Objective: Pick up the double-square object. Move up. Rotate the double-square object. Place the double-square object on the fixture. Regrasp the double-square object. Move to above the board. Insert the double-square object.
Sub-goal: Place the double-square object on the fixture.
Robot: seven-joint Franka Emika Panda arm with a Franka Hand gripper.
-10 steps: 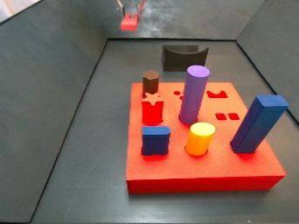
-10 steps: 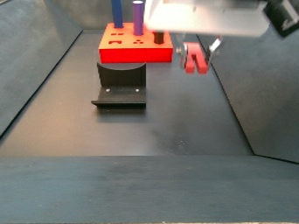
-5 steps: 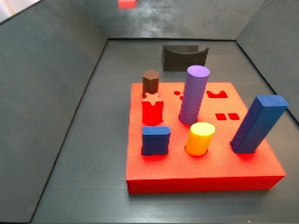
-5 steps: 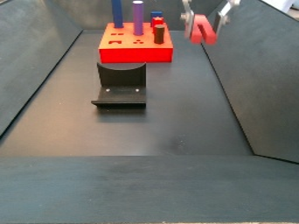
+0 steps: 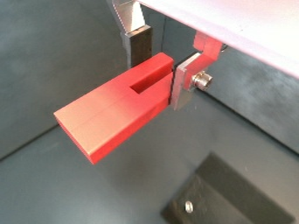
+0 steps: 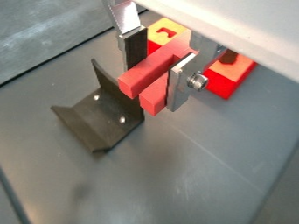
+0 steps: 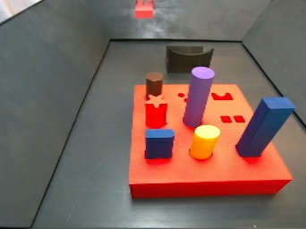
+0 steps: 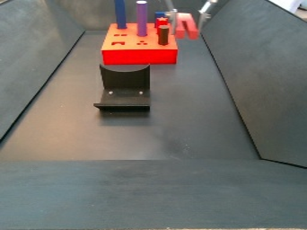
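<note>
The double-square object is a red block with a slot; it shows in both wrist views [image 5: 117, 112] [image 6: 146, 80]. My gripper [image 5: 159, 61] [image 6: 156, 63] is shut on one end of it, silver fingers [image 5: 187, 80] pressing its sides. In a side view the red piece [image 8: 186, 24] hangs high, beside the far end of the red board [image 8: 138, 47]. In a side view it [image 7: 145, 9] is a blurred red patch high above the far floor. The dark fixture [image 8: 124, 87] [image 7: 185, 57] [image 6: 100, 115] stands on the floor below and apart.
The red board [image 7: 206, 148] carries several upright pegs: purple cylinder [image 7: 198, 96], blue block [image 7: 264, 126], yellow cylinder [image 7: 206, 141], brown peg [image 7: 155, 83]. Dark sloped walls enclose the grey floor on all sides.
The gripper with the red piece has risen and then moved sideways, toward the board's far end in a side view. The piece stays held throughout.
</note>
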